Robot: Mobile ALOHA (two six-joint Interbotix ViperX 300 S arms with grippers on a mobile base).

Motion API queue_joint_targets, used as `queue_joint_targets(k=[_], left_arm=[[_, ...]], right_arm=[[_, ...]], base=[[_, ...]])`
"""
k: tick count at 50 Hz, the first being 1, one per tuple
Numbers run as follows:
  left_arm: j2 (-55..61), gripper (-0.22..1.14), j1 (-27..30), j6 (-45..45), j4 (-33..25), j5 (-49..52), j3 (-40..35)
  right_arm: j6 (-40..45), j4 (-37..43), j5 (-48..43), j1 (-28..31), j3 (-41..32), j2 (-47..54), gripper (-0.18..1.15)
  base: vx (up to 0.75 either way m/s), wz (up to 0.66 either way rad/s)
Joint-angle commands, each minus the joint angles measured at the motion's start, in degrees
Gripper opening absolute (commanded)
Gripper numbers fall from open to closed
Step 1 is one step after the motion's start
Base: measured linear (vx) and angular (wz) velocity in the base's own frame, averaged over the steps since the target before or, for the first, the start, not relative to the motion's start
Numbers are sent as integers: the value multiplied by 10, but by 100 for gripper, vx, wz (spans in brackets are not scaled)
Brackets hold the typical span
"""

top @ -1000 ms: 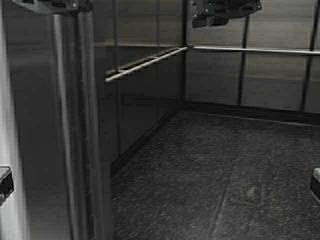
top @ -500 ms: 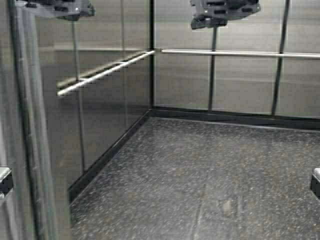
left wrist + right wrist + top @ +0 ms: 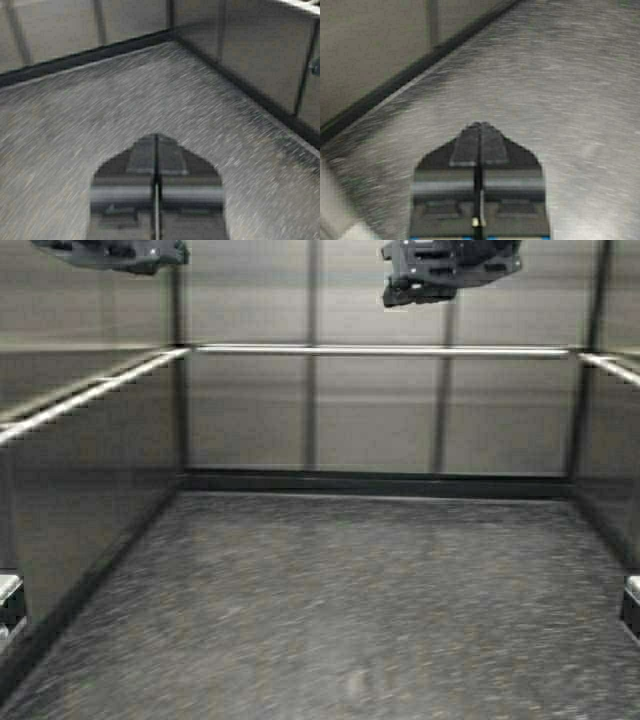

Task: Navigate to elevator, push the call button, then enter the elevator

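I am looking into the elevator car: brushed steel wall panels [image 3: 380, 420], a steel handrail [image 3: 380, 350] round the walls and a dark speckled floor [image 3: 340, 590]. Its doors and the call button are out of view. My left gripper [image 3: 120, 254] is raised at the top left of the high view, shut and empty; in the left wrist view [image 3: 156, 137] it hangs over the floor. My right gripper [image 3: 440, 270] is raised at the top centre-right, shut and empty, also over the floor in the right wrist view [image 3: 480, 125].
The left wall [image 3: 70, 470] and right wall [image 3: 615, 430] each carry a handrail. A dark skirting [image 3: 380, 483] runs along the foot of the back wall. The floor spreads out ahead between the walls.
The robot has moved and turned right: the car's left corner slid left across the high view, the door frame left the picture, and the back wall now faces me squarely. Both arms kept their raised pose.
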Motion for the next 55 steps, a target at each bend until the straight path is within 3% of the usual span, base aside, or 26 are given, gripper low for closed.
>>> queue_joint_targets(k=[1, 19, 40, 47, 50, 55], left_arm=[[-7, 3, -1, 2, -4, -4, -2], [-13, 3, -1, -1, -4, -4, -10], [-15, 3, -1, 0, -4, -4, -7], [11, 3, 1, 5, 4, 6, -44], [45, 3, 29, 1, 3, 11, -36], [40, 3, 14, 4, -5, 0, -30]], right_arm=[[0, 2, -5, 1, -12, -7, 5], [-4, 2, -5, 10, -35, -8, 5], [-3, 2, -6, 14, -23, -18, 5], [-7, 0, -4, -4, -67, 8, 5], [-2, 2, 4, -24, -47, 7, 5], [-7, 2, 1, -26, -3, -1, 5]], base=[[49, -54], [49, -26], [59, 7], [55, -7], [66, 3], [69, -14]])
